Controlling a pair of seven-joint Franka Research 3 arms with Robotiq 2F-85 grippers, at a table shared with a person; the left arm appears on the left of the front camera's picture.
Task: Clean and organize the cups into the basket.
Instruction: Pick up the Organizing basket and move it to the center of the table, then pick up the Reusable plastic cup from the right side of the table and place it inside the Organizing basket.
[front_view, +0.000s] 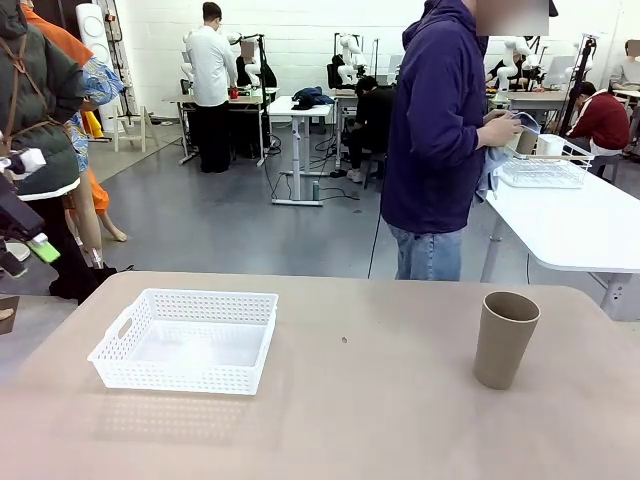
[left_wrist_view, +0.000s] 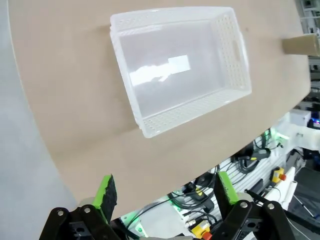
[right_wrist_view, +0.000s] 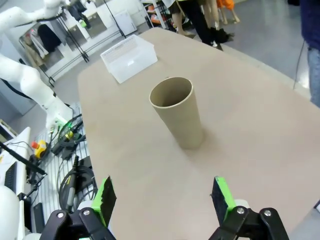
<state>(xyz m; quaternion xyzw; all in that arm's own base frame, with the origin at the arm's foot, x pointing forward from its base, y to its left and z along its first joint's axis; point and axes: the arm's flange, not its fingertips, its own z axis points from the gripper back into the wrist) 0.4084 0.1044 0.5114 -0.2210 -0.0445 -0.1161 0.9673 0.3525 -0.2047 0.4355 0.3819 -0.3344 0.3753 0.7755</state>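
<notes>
A brown cup (front_view: 505, 338) stands upright on the tan table's right side. The white lattice basket (front_view: 118, 345) sits empty on the left. My right gripper (right_wrist_view: 165, 196) hovers open, short of the cup (right_wrist_view: 177, 111), with nothing between its green pads; the basket (right_wrist_view: 116, 72) lies beyond. My left gripper (left_wrist_view: 165, 192) hangs open high over the table's edge, looking down on the basket (left_wrist_view: 195, 107), with a bit of the cup (left_wrist_view: 302, 45) at the picture's right edge. One of its green pads (front_view: 43, 249) shows at the front view's left edge.
A person in a purple hoodie (front_view: 435, 120) stands at the far side, turned toward a white side table (front_view: 580, 225), hands on a pale cloth (front_view: 492, 165). A white wire basket (front_view: 545, 170) stands on that table. My left arm (right_wrist_view: 25, 75) shows beyond the table's edge.
</notes>
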